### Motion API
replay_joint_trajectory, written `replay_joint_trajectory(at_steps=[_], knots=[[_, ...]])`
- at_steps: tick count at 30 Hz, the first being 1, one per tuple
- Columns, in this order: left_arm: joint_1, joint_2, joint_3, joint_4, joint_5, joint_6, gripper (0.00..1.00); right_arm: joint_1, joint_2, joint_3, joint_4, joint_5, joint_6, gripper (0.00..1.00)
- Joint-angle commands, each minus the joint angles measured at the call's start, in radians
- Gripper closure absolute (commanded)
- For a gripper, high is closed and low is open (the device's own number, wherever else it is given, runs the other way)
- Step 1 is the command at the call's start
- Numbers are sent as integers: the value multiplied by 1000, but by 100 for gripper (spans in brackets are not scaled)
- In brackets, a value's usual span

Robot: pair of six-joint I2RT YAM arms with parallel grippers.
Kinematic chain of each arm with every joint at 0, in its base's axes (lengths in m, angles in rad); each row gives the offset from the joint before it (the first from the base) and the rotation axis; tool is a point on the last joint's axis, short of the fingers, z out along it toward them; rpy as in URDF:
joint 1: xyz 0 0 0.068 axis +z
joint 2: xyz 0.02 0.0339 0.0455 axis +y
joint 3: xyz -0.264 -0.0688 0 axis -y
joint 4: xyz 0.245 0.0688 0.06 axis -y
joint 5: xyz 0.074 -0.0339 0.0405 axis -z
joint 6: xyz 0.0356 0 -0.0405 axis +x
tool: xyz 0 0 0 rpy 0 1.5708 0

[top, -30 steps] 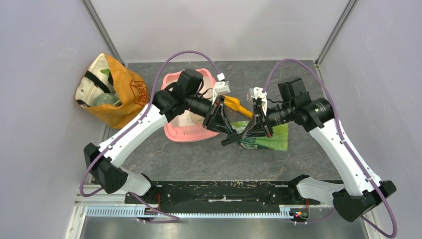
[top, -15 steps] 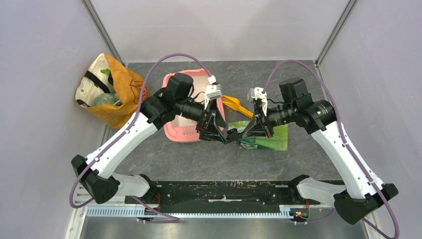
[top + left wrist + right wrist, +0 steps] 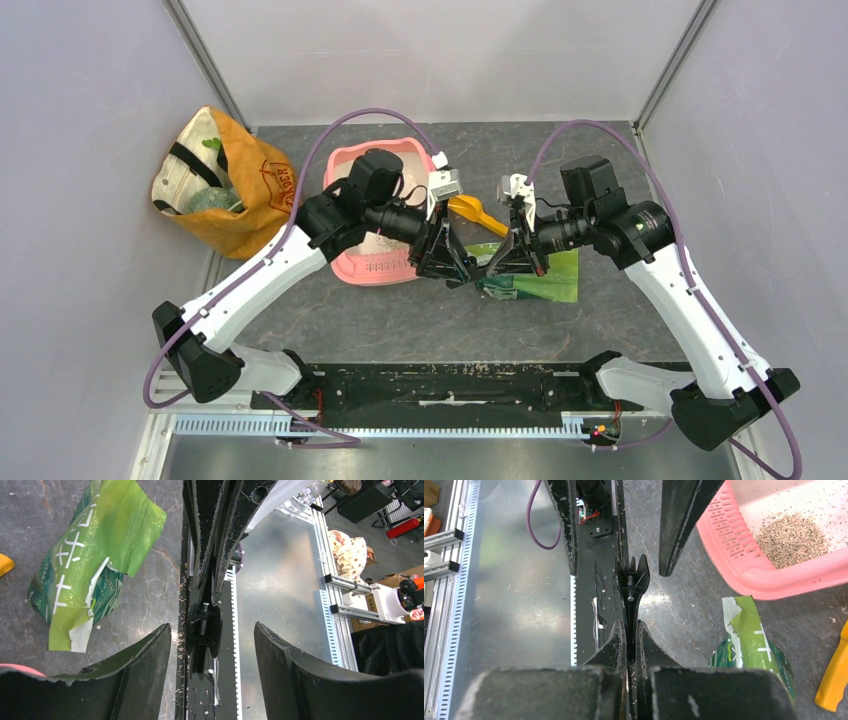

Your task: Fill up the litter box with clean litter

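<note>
The pink litter box [image 3: 352,262] lies left of centre, and the right wrist view shows its slotted lip [image 3: 744,565] and a pile of grey-beige litter [image 3: 791,537] inside. A torn green foil bag [image 3: 545,280] [image 3: 95,555] [image 3: 749,645] lies flat to its right. My right gripper [image 3: 483,270] [image 3: 630,624] is shut on a small black spring clip [image 3: 631,580] [image 3: 204,630], held above the table. My left gripper [image 3: 460,277] [image 3: 212,627] faces it, open, one finger on each side of the clip's free end without touching it.
An orange scoop [image 3: 478,212] [image 3: 834,680] lies behind the grippers, between the litter box and the green bag. An orange-tan fabric bag [image 3: 235,200] stands at the far left. The black base rail [image 3: 450,385] runs along the near edge.
My left gripper opened wide and drew back from the clip. It has since come forward again, jaws a little narrower. The right gripper stayed shut on the clip, barely moving.
</note>
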Motion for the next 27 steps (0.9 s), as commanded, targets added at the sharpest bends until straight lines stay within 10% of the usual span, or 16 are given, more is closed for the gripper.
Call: replay_joint_trajectory(at_steps=[1, 7, 27], knots=[[-9, 0, -11, 42, 6, -16, 33, 0, -17, -8, 26, 1, 28, 100], [-11, 1, -7, 42, 7, -9, 46, 1, -21, -11, 29, 3, 33, 100], [-13, 21, -12, 68, -10, -40, 45, 1, -20, -11, 35, -17, 28, 100]])
